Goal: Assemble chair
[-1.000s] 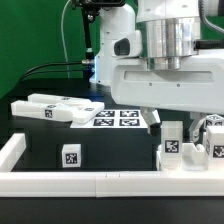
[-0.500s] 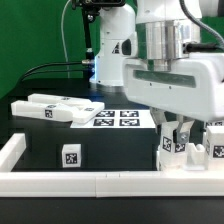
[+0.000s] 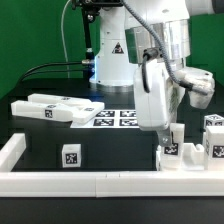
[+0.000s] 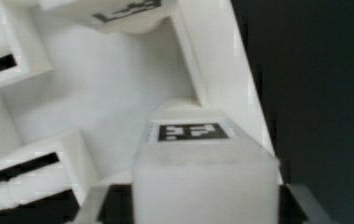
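Note:
My gripper (image 3: 172, 128) hangs at the exterior view's right, over a cluster of white tagged chair parts (image 3: 190, 152). It is shut on the top of an upright white block (image 3: 171, 146) with a tag on its face. In the wrist view that block (image 4: 195, 150) fills the whole gap of the gripper (image 4: 204, 203), and one dark finger (image 4: 105, 206) presses against each of its sides. Beyond it lie a larger white chair part (image 4: 165, 60) and barred white pieces (image 4: 10, 60). More chair parts (image 3: 48, 108) lie at the exterior view's left.
A small white tagged cube (image 3: 70, 155) sits on the black surface near the front. The marker board (image 3: 116, 117) lies at the middle back. A white border rail (image 3: 100, 183) runs along the front and up the left side. Another tagged block (image 3: 213, 127) stands far right.
The jaws have closed onto the upright block. The hand has since turned and tilted, with its body now leaning toward the exterior view's left.

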`<act>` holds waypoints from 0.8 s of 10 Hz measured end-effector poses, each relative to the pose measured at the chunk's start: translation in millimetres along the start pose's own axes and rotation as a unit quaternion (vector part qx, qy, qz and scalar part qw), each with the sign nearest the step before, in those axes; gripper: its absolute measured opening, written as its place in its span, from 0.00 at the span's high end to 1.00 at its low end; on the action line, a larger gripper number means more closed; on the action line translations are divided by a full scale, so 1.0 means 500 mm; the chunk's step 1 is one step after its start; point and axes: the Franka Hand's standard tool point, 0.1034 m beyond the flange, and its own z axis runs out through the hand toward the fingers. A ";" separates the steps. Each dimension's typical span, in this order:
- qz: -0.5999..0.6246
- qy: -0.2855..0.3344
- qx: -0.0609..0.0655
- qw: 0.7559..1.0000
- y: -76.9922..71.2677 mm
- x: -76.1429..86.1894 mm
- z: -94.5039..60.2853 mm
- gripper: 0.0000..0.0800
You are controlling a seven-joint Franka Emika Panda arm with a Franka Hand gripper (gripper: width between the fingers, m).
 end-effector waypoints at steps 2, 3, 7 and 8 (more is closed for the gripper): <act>-0.169 0.029 -0.006 0.985 0.001 -0.011 -0.003 0.63; -0.266 0.030 -0.008 0.964 0.002 -0.020 -0.008 0.63; -0.402 0.029 -0.011 0.915 0.001 -0.019 -0.010 0.20; -0.483 0.032 -0.013 0.875 -0.002 -0.013 -0.012 0.19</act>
